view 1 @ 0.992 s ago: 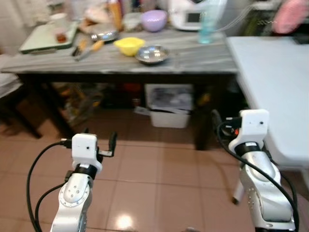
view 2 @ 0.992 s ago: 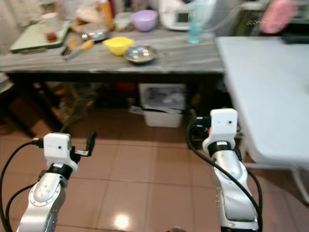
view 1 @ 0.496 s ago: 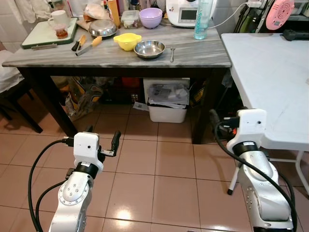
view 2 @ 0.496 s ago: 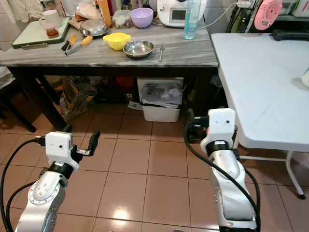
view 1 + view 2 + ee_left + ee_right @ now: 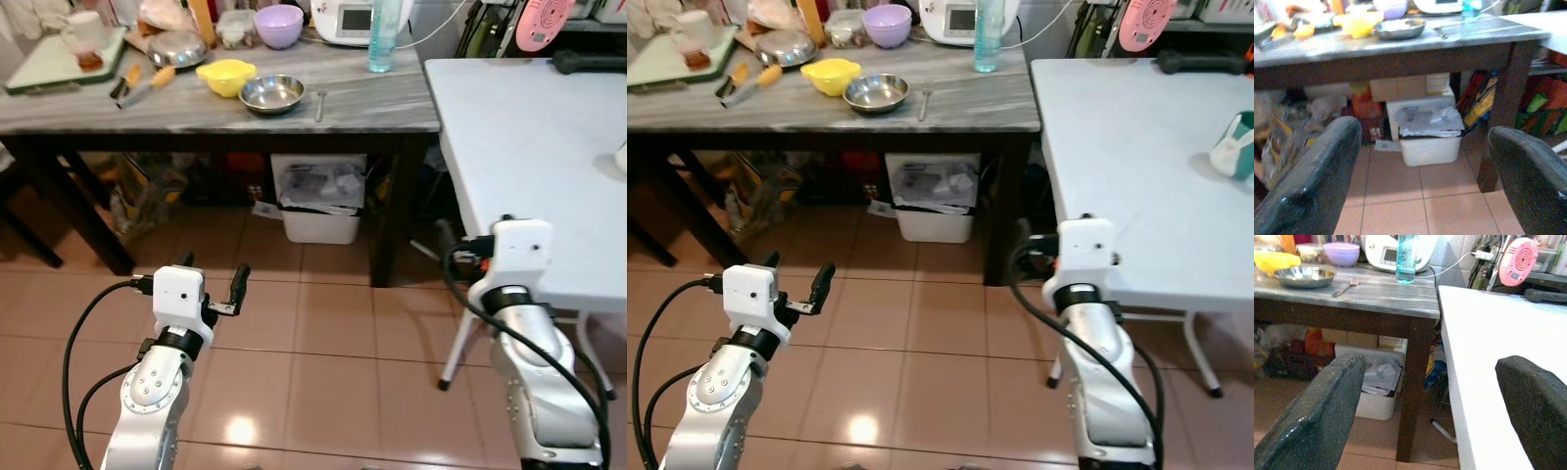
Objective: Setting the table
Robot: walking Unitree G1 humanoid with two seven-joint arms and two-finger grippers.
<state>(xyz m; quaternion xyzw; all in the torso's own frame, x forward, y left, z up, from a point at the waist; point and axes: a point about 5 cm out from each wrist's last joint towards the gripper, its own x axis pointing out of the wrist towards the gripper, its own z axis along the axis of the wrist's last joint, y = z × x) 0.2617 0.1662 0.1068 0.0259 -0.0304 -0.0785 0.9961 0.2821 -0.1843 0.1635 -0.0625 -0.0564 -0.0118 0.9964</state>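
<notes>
Ahead: grey table far left, white table right, touching at the corner. White bin under the grey one. On it, steel bowl, yellow bowl to its left, fork just right. Left gripper and right gripper hover at about table-top height, both wide open, empty.

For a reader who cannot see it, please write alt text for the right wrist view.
Two open black fingers of the right end effector frame a grey marble table holding a steel bowl, a fork and a blue bottle. A white table stands beside it.
</notes>
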